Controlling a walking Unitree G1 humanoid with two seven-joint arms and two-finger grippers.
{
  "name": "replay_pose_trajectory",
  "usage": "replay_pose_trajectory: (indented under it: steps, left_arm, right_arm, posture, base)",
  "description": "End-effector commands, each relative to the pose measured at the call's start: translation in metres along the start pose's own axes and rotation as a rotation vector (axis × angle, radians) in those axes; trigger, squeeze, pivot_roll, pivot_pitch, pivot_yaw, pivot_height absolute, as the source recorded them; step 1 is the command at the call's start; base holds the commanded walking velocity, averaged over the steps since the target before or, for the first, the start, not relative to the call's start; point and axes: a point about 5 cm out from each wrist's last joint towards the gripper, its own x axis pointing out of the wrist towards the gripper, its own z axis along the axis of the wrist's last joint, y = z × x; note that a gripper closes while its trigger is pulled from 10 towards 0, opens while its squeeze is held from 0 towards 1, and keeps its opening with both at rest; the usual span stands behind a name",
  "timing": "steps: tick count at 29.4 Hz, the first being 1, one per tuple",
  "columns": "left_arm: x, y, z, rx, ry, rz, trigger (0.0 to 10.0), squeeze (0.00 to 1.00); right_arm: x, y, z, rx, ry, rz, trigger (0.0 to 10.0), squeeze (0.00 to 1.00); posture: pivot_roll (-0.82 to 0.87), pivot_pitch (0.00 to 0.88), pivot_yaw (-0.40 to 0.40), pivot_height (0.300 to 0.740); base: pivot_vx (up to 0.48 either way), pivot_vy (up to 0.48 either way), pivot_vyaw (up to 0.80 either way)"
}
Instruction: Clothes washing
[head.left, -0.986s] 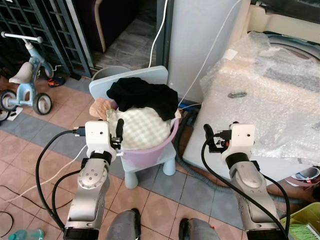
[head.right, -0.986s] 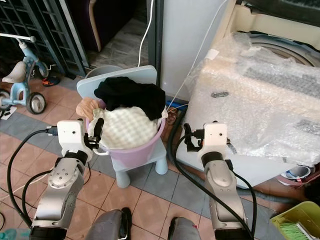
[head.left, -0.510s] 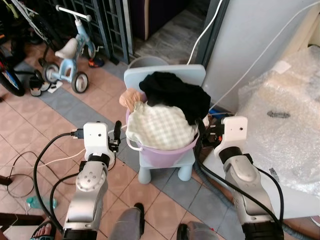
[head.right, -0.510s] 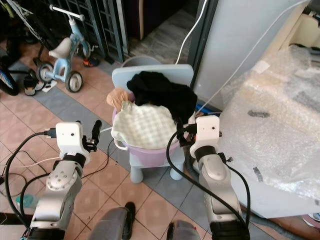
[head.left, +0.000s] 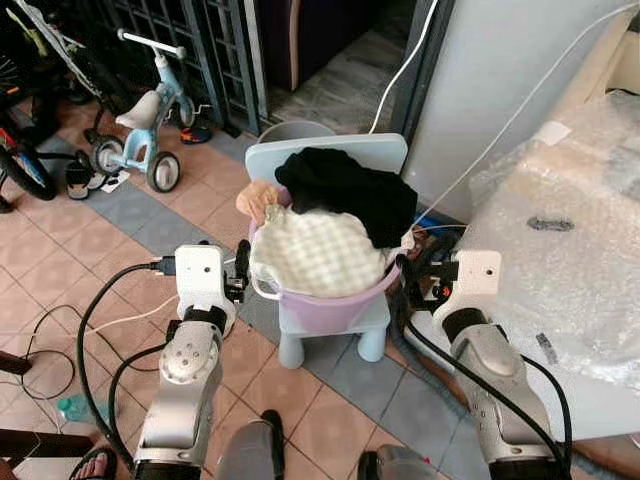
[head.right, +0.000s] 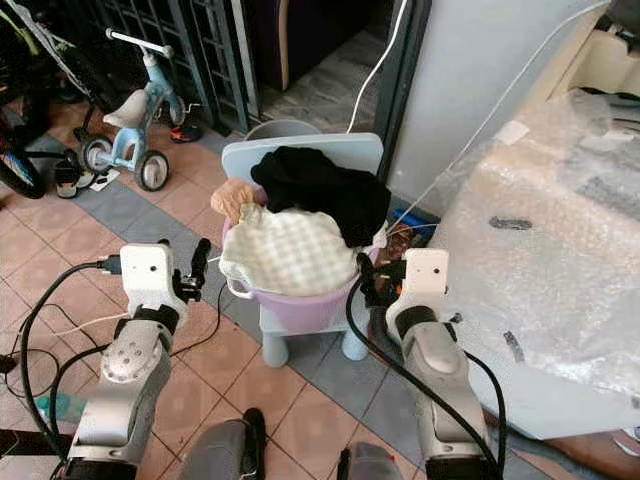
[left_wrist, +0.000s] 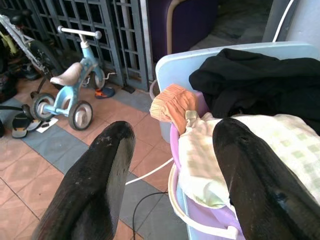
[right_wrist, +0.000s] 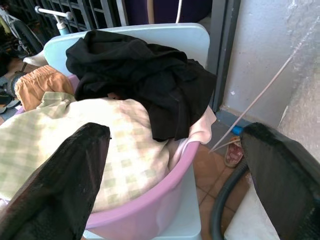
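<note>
A purple basin stands on a small light-blue chair, heaped with clothes. A black garment lies on top at the back, a pale checked cloth in front, and an orange piece hangs at the basin's left rim. My left gripper is open just left of the basin, close to its white handle. To the basin's right my right gripper is open near the rim. Nothing is between either pair of fingers.
A washing machine under bubble wrap stands close on the right. Behind the chair are a grey bucket and a metal gate. A child's tricycle is at the left; cables lie on the tiled floor.
The camera has swung left, then settled, so the basin sits more centrally. Both grippers remain raised and open on either side of the basin. The clothes have not moved.
</note>
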Motion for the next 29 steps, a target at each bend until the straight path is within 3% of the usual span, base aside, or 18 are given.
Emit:
replay_pose_trajectory:
  steps: [1,4,7,11,12,15,17,21,25,29]
  left_arm:
    - [0.001,0.000,-0.002,0.019,0.005,-0.011,10.0,0.00]
    - [0.005,0.003,0.000,0.025,0.000,-0.008,10.0,0.00]
    - [0.006,0.007,0.002,0.036,-0.011,0.012,10.0,0.00]
    - [0.003,0.010,0.000,0.020,-0.004,0.027,10.0,0.00]
    - [0.001,0.009,-0.002,0.024,-0.001,0.021,10.0,0.00]
    - [0.002,0.005,-0.001,0.028,-0.007,-0.001,10.0,0.00]
    - [0.003,0.004,0.001,0.026,-0.014,-0.001,10.0,0.00]
    - [0.004,0.006,0.001,0.002,-0.014,0.024,10.0,0.00]
    - [0.004,0.008,0.000,-0.024,-0.015,0.034,10.0,0.00]
    - [0.004,0.006,-0.001,-0.022,-0.011,0.025,10.0,0.00]
  right_arm:
    - [-0.001,0.000,-0.002,-0.019,0.003,-0.034,10.0,0.00]
    - [-0.001,0.005,-0.002,-0.051,-0.012,-0.022,10.0,0.00]
    - [-0.001,0.014,-0.003,-0.006,-0.019,0.040,10.0,0.00]
    - [0.003,0.026,0.002,-0.126,-0.054,0.071,10.0,0.00]
    - [0.005,0.031,0.000,-0.202,-0.030,0.101,10.0,0.00]
    - [0.005,0.034,0.000,-0.248,-0.023,0.169,10.0,0.00]
    - [0.005,0.033,0.001,-0.216,-0.033,0.191,10.0,0.00]
    - [0.006,0.029,0.006,-0.309,-0.073,0.191,10.0,0.00]
    - [0.009,0.029,0.010,-0.259,-0.079,0.187,10.0,0.00]
    - [0.011,0.026,0.011,-0.280,-0.083,0.151,10.0,0.00]
  posture:
    - [0.01,0.091,0.067,0.740]
    - [0.02,0.107,0.069,0.740]
    - [0.03,0.111,0.065,0.740]
    - [0.03,0.123,0.051,0.740]
    - [0.03,0.127,0.046,0.740]
    - [0.03,0.138,0.034,0.740]
    - [0.03,0.141,0.029,0.740]
    - [0.03,0.143,0.021,0.740]
    - [0.02,0.142,0.016,0.740]
    - [0.02,0.141,0.011,0.740]
  base:
    - [0.000,0.000,0.00]
    - [0.000,0.000,0.00]
    - [0.000,0.000,0.00]
    - [0.302,0.000,0.00]
    - [0.304,0.000,0.00]
    - [0.309,0.000,0.00]
    - [0.334,0.000,0.00]
    - [0.371,0.000,0.69]
    - [0.422,0.000,0.42]
    - [0.472,0.000,0.00]
